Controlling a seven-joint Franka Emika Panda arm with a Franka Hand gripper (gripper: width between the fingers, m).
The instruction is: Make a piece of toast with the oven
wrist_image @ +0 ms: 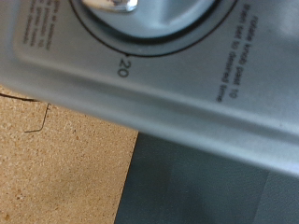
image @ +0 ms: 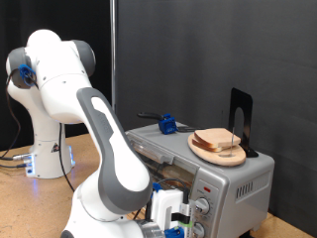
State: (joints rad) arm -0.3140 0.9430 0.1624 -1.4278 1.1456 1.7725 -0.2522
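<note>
Two pale, brown-crusted slices of toast (image: 219,142) are seen on round wooden plate (image: 204,151) atop silver-grey oven (image: 233,188). Gripper (image: 174,219) is positioned well below, at front knobs (image: 202,207); finger state cannot be told.

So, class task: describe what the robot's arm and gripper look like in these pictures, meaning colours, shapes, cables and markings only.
In the exterior view the arm is glossy white with rounded, tubular links and dark grey joint sections. A blue ring shows on its upper joint, and cables trail from the white base. The gripper is white and black with blue parts, close to the oven knobs. The wrist view shows no fingers.
</note>
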